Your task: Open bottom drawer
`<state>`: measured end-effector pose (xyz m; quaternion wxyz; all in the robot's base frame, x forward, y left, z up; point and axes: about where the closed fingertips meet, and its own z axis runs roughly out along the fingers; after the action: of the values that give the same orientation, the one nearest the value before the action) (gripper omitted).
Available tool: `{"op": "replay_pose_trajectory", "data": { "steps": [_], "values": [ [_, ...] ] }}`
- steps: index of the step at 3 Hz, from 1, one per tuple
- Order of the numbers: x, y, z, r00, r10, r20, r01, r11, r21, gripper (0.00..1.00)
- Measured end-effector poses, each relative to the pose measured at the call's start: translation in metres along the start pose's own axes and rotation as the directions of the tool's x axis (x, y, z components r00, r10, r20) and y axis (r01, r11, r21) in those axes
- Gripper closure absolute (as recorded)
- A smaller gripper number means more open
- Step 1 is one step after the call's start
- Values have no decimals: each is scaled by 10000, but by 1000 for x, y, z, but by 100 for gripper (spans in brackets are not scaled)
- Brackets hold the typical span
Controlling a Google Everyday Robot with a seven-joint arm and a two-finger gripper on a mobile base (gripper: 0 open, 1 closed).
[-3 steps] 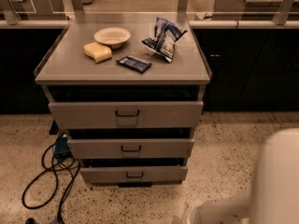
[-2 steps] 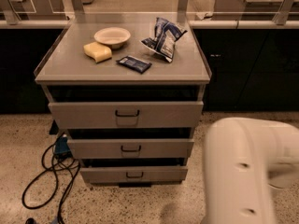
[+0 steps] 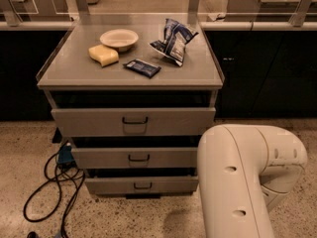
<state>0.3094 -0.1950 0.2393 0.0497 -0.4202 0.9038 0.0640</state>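
Note:
The grey drawer cabinet (image 3: pixel 213 95) stands in the middle of the view with three drawers. The bottom drawer (image 3: pixel 141 185) is the slimmest, near the floor, with a small dark loop handle (image 3: pixel 142 186) at its centre. It looks closed, like the two above it. My white arm (image 3: pixel 242 177) rises at the lower right, in front of the cabinet's right side, and hides the bottom drawer's right end. My gripper is out of view.
On the cabinet top lie a white bowl (image 3: pixel 119 37), a yellow sponge (image 3: pixel 103 55), a dark snack packet (image 3: pixel 142 67) and a blue-white chip bag (image 3: pixel 174 40). Black cables (image 3: pixel 49 182) loop on the speckled floor at left. Dark counters stand behind on both sides.
My arm has come further into view at the lower right and now fills more of that corner. The drawers and the items on top have not moved.

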Motion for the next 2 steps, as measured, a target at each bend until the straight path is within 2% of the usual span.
{"op": "replay_pose_trajectory", "data": {
  "steps": [1, 2],
  "values": [
    [-6, -2, 6, 9992, -329, 209, 338, 9983, -467, 0],
    [-36, 1, 25, 9758, -1691, 1384, 1856, 9757, -1163, 0]
  ]
}}
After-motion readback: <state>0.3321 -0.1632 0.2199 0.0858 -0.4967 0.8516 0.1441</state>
